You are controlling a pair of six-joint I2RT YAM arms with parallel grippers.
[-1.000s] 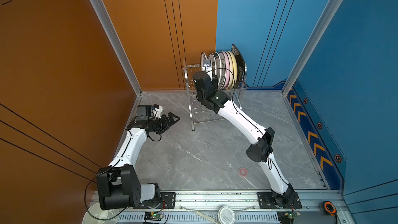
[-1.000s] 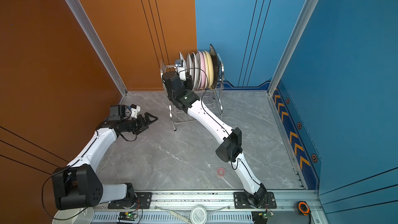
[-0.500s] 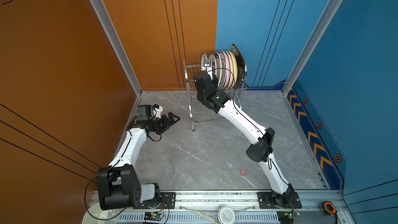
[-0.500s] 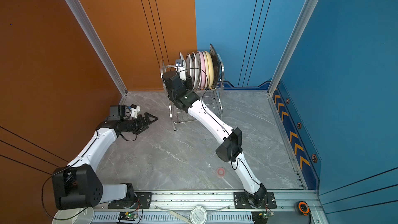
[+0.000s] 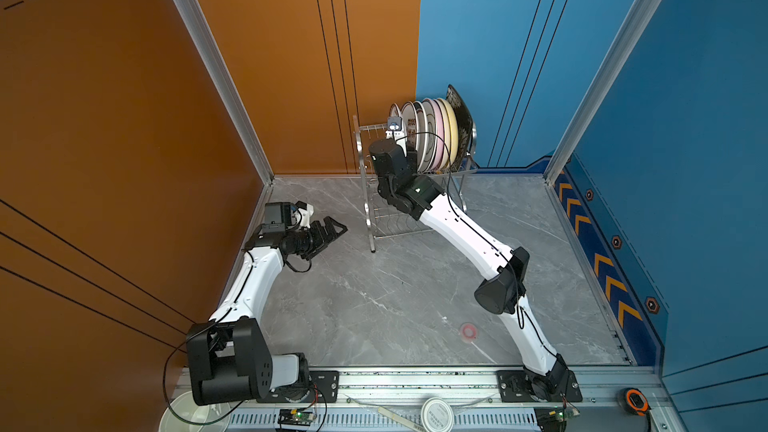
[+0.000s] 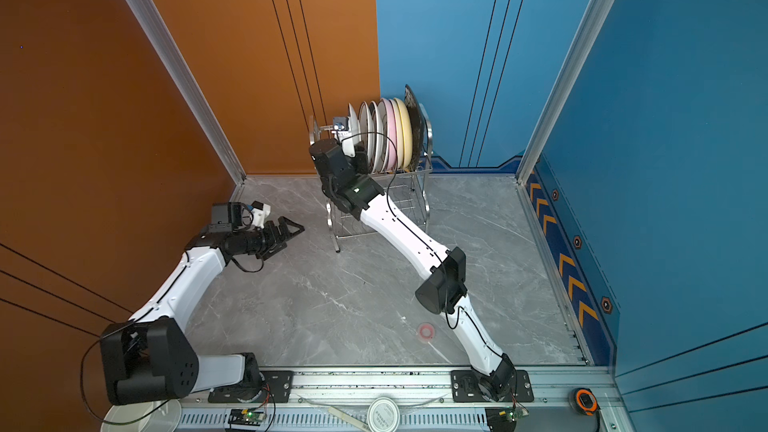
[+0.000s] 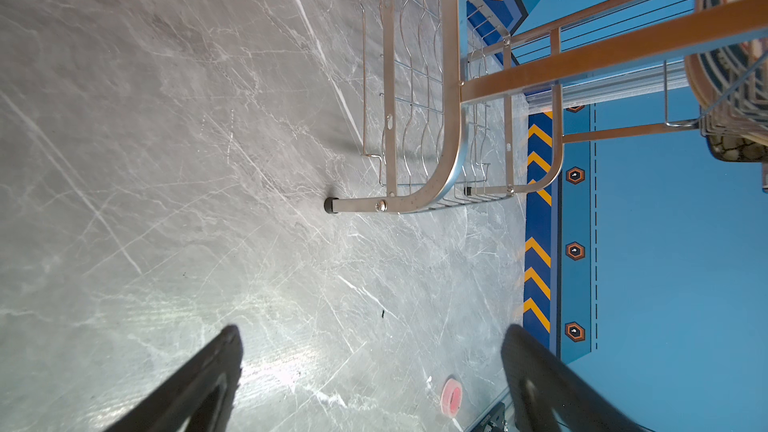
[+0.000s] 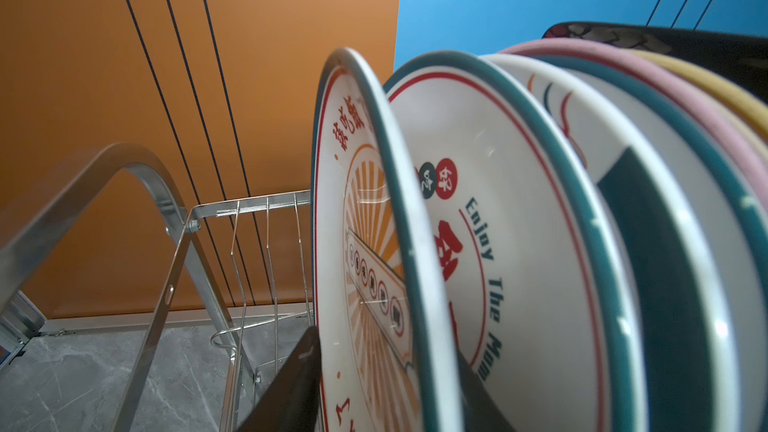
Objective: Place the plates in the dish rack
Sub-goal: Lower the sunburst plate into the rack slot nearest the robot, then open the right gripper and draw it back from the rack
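Plates [image 5: 432,135] stand upright in a packed row on the top tier of the dish rack [image 7: 452,76], at the back of the table where the orange wall meets the blue.

Right gripper [image 8: 386,342] is at the near end of that row. Its fingers [image 8: 291,384] straddle the outermost plate [image 8: 361,243], one on the printed face, one behind the teal rim. Jaws partly apart; can't tell if the pads press on the plate or sit just clear of it. That plate is white with a teal rim, an orange sunburst print and red characters.

Behind it comes a second printed plate [image 8: 498,263] lettered "Enjoy The", then teal-rimmed white, the pink plate [image 8: 602,58], cream-yellow, and the black floral plate [image 8: 706,43] at the far end. The right arm runs diagonally from the front rail, with its wrist in front of the rack's upper tier in both top views.

Left gripper [image 7: 372,330] is spread wide with nothing between the fingers. It sits out over the grey marble table [image 5: 374,305], left of the rack and well apart from it, pointing toward its legs. The left wrist view shows a tube leg and the wavy lower shelf ahead.

Elsewhere:
- pink tape ring [image 5: 468,331] on the table near the right arm
- round white lid [image 5: 436,413] on the front rail
- orange tape measure [image 5: 635,401] on the front rail
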